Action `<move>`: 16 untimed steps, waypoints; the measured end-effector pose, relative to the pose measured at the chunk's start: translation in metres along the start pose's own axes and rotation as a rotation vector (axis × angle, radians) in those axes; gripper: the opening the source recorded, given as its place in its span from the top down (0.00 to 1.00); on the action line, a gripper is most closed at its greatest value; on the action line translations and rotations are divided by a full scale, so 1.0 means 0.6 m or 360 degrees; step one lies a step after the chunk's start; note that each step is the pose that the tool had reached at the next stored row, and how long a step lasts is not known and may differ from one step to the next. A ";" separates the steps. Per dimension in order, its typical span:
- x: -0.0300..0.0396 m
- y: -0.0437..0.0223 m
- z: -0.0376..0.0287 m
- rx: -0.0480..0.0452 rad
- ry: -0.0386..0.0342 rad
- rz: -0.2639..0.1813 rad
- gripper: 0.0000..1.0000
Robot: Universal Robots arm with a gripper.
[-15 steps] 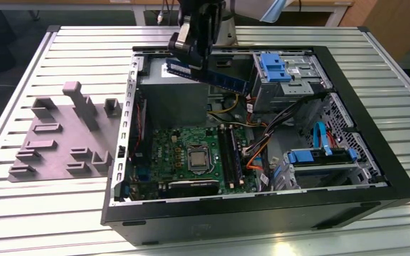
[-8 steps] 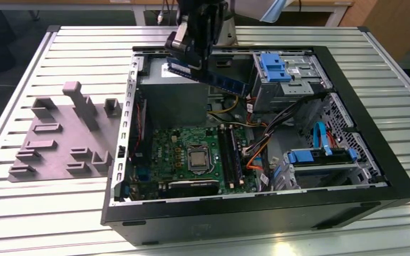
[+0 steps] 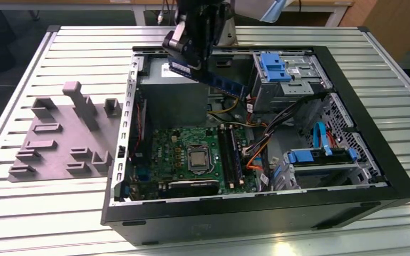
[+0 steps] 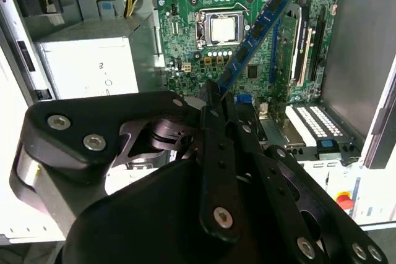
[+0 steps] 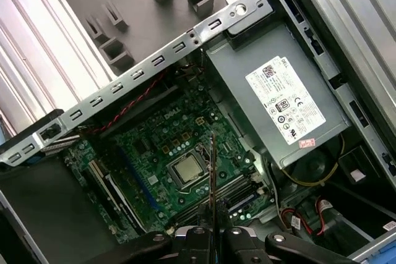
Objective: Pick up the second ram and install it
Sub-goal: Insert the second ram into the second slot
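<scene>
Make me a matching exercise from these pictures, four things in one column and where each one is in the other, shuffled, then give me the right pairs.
Things:
1. memory stick
2. processor
3. grey holder tray
4. power supply

Places:
A. on the slatted table, outside the computer case
B. in the middle of the green board
C. held in the gripper, above the open case
D. in a corner of the case, beside the green board

Pairs: 1-C, 2-B, 3-A, 4-D

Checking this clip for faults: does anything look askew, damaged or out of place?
Nothing looks damaged. The second ram is held by the gripper above the open computer case, tilted rather than level, not yet in a slot. Loose cables lie beside the motherboard.
</scene>
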State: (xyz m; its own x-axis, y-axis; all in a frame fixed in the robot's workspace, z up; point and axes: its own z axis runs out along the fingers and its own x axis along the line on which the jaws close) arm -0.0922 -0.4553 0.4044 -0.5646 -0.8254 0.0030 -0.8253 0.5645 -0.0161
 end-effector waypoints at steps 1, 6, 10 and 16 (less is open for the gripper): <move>0.000 0.000 0.000 0.0000 0.0000 0.0012 0.86; 0.000 0.000 0.000 0.0000 0.0001 0.0070 0.86; 0.000 0.000 0.000 0.0000 0.0002 0.0112 0.86; 0.000 0.000 0.001 0.0000 0.0003 0.0192 0.86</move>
State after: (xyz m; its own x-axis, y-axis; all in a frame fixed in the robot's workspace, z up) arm -0.0922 -0.4553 0.4038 -0.6600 -0.7513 0.0030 -0.7512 0.6599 -0.0162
